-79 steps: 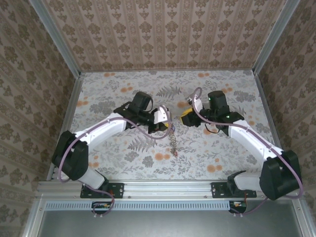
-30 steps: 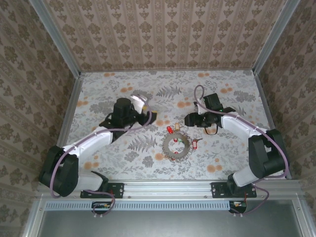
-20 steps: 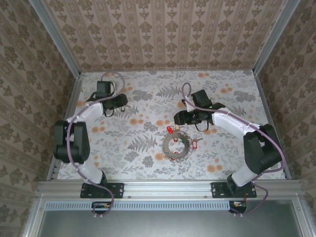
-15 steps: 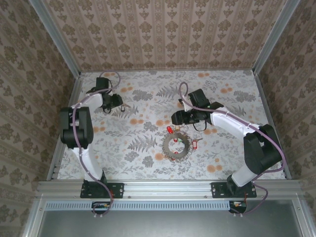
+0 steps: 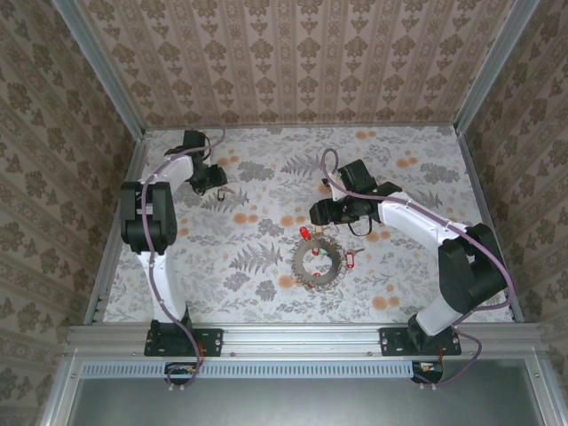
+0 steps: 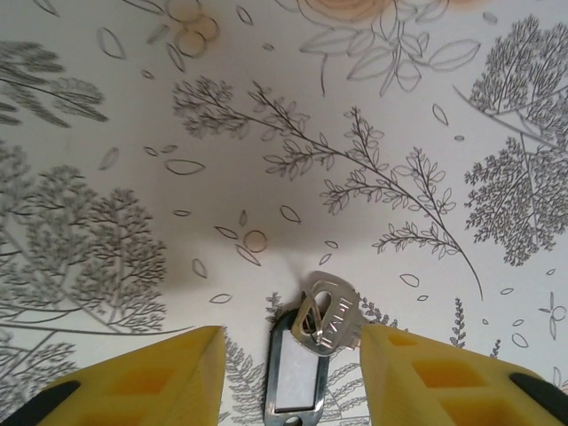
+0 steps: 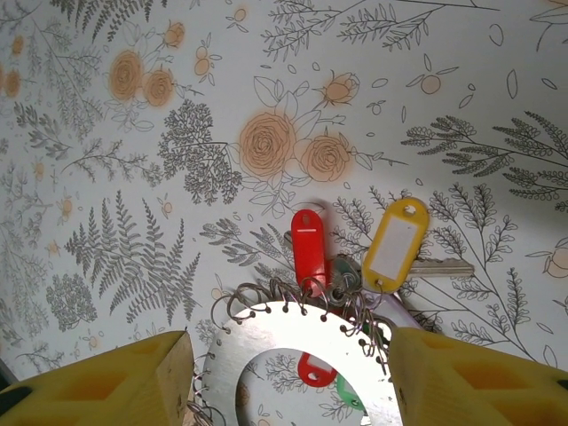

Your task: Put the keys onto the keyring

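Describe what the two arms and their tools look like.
The left arm and right arm have white links, black joints and a looping lilac cable. The left tool and right tool each have two blocky yellow fingers.

Keyring [image 7: 266,327] bright glossy smooth metal. Keys [image 7: 444,266] dull grey metal; tags [image 7: 308,244] glossy red, yellow, green plastic. Lone key [image 6: 330,318] shiny ridged metal. Surface [image 7: 133,177] matt floral print, smooth. Left claw [image 6: 291,342] fingers [image 6: 151,382] matt yellow plastic.
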